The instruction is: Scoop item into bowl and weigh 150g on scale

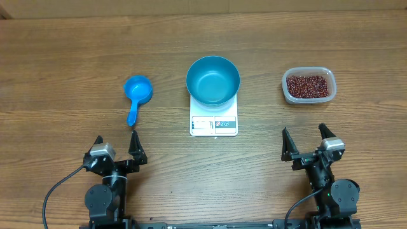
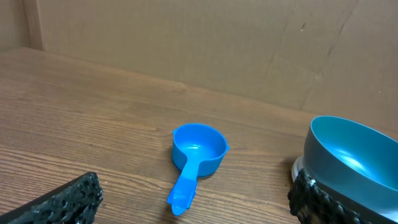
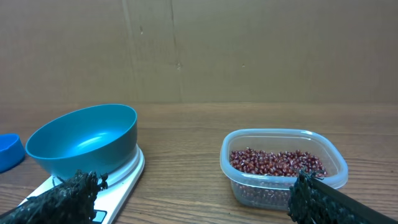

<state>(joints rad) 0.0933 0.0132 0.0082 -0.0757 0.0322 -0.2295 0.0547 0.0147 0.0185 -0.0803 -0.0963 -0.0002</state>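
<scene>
The empty blue bowl (image 1: 213,79) stands on the white scale (image 1: 213,124) at the table's middle; both also show in the right wrist view as bowl (image 3: 84,140) and scale (image 3: 118,180). Dark red-brown beans (image 1: 309,85) fill a clear tub (image 1: 287,89) at the right, beans (image 3: 273,163) close ahead of my right gripper. A small blue scoop (image 1: 136,95) lies left of the scale, handle toward me, scoop (image 2: 196,155). My left gripper (image 1: 116,146) is open just below the scoop's handle. My right gripper (image 1: 306,141) is open, nearer me than the tub. Neither holds anything.
A brown cardboard wall (image 2: 217,43) backs the wooden table (image 1: 63,57). The bowl's edge (image 2: 354,158) shows at the right of the left wrist view. Both arm bases (image 1: 105,197) sit at the near edge.
</scene>
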